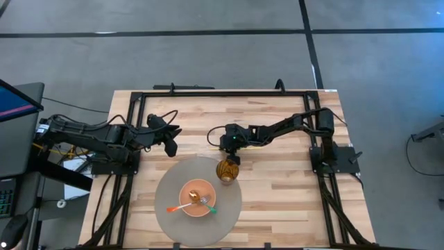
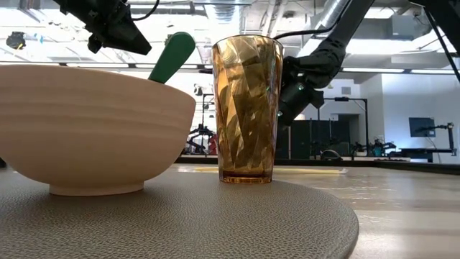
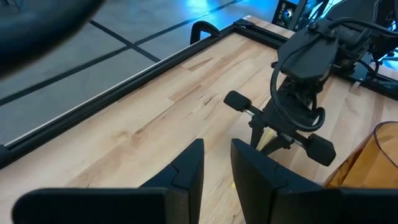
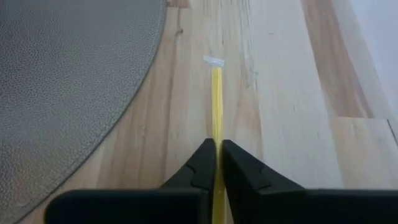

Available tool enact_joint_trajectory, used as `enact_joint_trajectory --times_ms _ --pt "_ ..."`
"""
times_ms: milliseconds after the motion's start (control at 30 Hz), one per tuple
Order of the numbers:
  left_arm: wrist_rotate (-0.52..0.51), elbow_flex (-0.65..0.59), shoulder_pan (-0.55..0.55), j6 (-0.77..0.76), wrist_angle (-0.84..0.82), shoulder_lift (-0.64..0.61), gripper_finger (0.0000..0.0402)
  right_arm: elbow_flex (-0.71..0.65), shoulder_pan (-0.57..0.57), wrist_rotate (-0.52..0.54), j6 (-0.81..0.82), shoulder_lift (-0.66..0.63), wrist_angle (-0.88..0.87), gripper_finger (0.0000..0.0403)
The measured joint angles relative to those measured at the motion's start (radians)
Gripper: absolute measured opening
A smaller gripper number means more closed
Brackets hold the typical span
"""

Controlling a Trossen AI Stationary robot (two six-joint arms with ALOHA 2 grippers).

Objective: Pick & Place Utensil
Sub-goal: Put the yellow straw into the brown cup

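My right gripper (image 1: 232,147) hovers over the wood just beyond the amber faceted glass (image 1: 225,170) and is shut on a thin yellow utensil (image 4: 216,99). The glass (image 2: 248,108) stands upright on a round grey mat (image 1: 173,222). Beside it on the mat is a tan bowl (image 1: 198,201), with an orange-handled and a green-handled utensil (image 2: 172,57) leaning on its rim. My left gripper (image 1: 171,146) waits open with a narrow gap over the table's left part, touching nothing. My right gripper pinches the yellow utensil's slim shaft (image 4: 216,134) between its two fingers, which lie along it. The shaft runs straight out ahead of the fingertips to a pale end (image 4: 214,61). Whether that end touches the wood, I cannot tell.
The mat's curved edge (image 4: 146,74) lies close beside the held utensil. Bare wooden tabletop (image 1: 284,187) spreads to the right of the glass and toward the far edge. A black frame (image 1: 208,92) rims the table.
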Motion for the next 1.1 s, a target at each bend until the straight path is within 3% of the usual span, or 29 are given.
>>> enact_joint_trajectory --times_ms 167,400,833,967,1100 --pt "0.000 0.000 0.000 0.000 0.000 0.000 0.0081 0.019 0.000 0.034 0.011 -0.034 -0.048 0.0021" --pt "0.000 0.000 0.000 0.000 0.002 0.000 0.0081 0.102 -0.012 0.134 0.006 -0.161 -0.251 0.0005" --pt "0.000 0.001 0.000 0.000 0.003 0.000 0.0081 0.139 0.046 0.130 -0.023 -0.653 -0.292 0.0009" --pt "0.000 0.001 0.000 0.000 0.003 0.000 0.0081 0.136 0.102 0.057 -0.025 -0.770 -0.239 0.0010" --pt "0.000 0.001 0.000 0.000 0.003 0.000 0.0081 0.127 0.144 -0.155 -0.034 -0.810 -0.183 0.0009"
